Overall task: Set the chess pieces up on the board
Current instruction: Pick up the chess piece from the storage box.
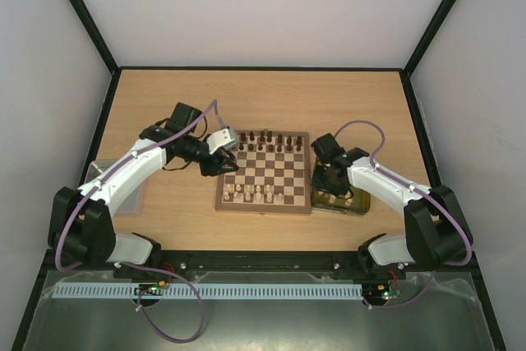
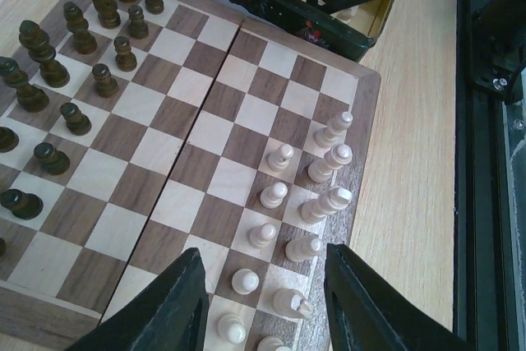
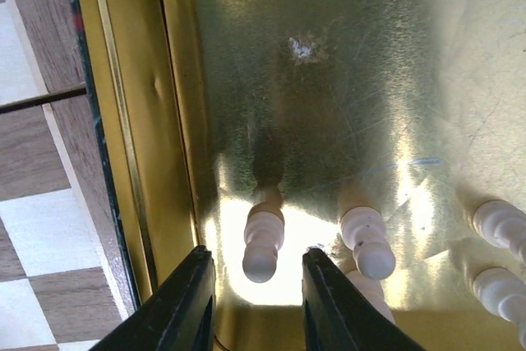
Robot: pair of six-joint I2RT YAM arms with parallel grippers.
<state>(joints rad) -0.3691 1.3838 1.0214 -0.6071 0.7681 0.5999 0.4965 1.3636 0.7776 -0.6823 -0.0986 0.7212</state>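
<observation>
Top view up: the square wooden chessboard with dark brown and cream checks sits mid-table. The dark brown chess pieces stand in two rows along its 12 o'clock edge. The pale cream chess pieces stand along its 6 o'clock edge.

My left gripper hangs over the board's 9 o'clock edge. On the left wrist camera its black fingers stand well apart. Cream pieces stand upright on the squares under the gap. Nothing is pinched there, so that hand is wide and empty.

Over at 3 o'clock, the shiny gold rectangular tray lies just beside the board's border. My right gripper is down inside it. On the right wrist camera its fingers straddle a loose cream piece standing upright on the gold floor. There's daylight on both sides of the piece, so the jaws are parted and not gripping.

More cream pieces are at that piece's 3 o'clock, the nearest one just past the right-hand finger. The board's border shows at 9 o'clock in that view, against the tray wall.
</observation>
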